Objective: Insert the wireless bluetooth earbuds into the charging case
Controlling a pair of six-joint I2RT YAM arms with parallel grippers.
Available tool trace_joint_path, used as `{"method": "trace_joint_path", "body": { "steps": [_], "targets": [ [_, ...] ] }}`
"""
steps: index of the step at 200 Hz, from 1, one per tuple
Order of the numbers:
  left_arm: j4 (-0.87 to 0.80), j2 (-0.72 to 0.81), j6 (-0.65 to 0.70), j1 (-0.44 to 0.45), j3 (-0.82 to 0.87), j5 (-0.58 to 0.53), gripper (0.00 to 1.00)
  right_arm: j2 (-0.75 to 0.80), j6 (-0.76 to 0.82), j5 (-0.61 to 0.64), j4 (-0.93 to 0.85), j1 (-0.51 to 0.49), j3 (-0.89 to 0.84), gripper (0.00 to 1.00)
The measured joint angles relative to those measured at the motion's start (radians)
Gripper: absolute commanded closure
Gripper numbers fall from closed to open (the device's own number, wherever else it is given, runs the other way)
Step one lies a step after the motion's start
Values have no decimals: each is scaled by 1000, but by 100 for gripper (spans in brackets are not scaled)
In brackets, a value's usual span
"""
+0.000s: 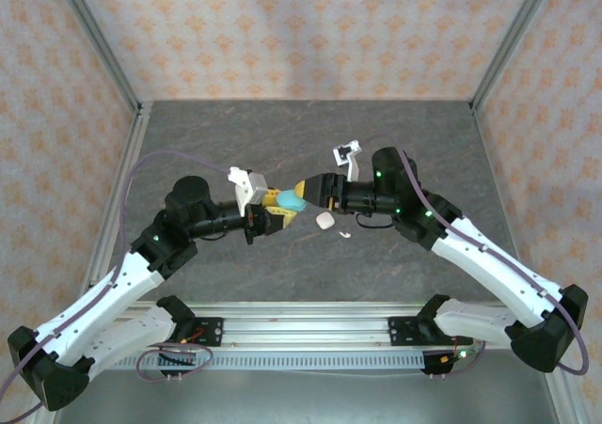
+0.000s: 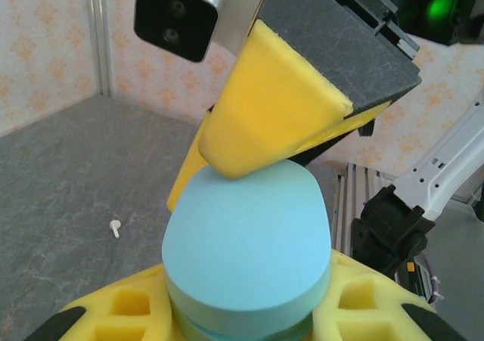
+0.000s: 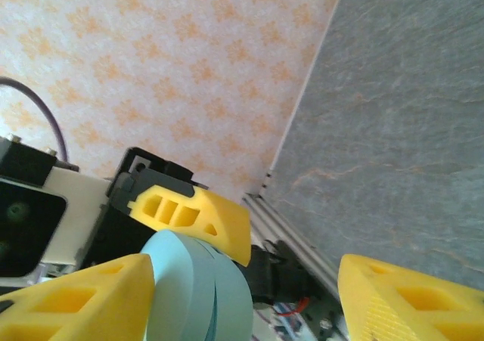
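Note:
My left gripper (image 1: 270, 213) (image 2: 246, 314) is shut on a pale teal pebble-shaped charging case (image 1: 291, 199) (image 2: 248, 239) and holds it above the table. The case's lid looks closed or nearly so. My right gripper (image 1: 308, 190) (image 3: 242, 296) faces it from the right, partly open. One of its yellow fingers (image 2: 265, 106) rests on the case's top edge. In the right wrist view the case (image 3: 198, 288) sits just inside the right gripper's left-hand finger (image 3: 76, 299). A tiny white earbud (image 1: 344, 234) (image 2: 115, 227) lies on the table. The teal earbuds are out of view.
A white pebble-shaped case (image 1: 325, 220) lies on the dark stone-patterned table (image 1: 282, 142) just below the right gripper, beside the white earbud. Patterned walls with metal frame posts (image 1: 103, 43) enclose the table. An aluminium rail (image 1: 301, 330) runs along the near edge.

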State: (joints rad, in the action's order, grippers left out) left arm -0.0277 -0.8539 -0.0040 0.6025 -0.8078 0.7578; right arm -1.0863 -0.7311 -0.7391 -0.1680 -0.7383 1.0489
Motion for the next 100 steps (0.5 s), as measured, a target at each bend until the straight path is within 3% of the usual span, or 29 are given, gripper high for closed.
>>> {"method": "trace_joint_path", "body": {
  "steps": [50, 100],
  "targets": [
    [11, -20, -31, 0, -1, -37, 72, 0, -141, -34, 156, 0, -66, 40],
    [22, -29, -52, 0, -16, -69, 71, -3, -211, -48, 233, -9, -77, 55]
  ]
}}
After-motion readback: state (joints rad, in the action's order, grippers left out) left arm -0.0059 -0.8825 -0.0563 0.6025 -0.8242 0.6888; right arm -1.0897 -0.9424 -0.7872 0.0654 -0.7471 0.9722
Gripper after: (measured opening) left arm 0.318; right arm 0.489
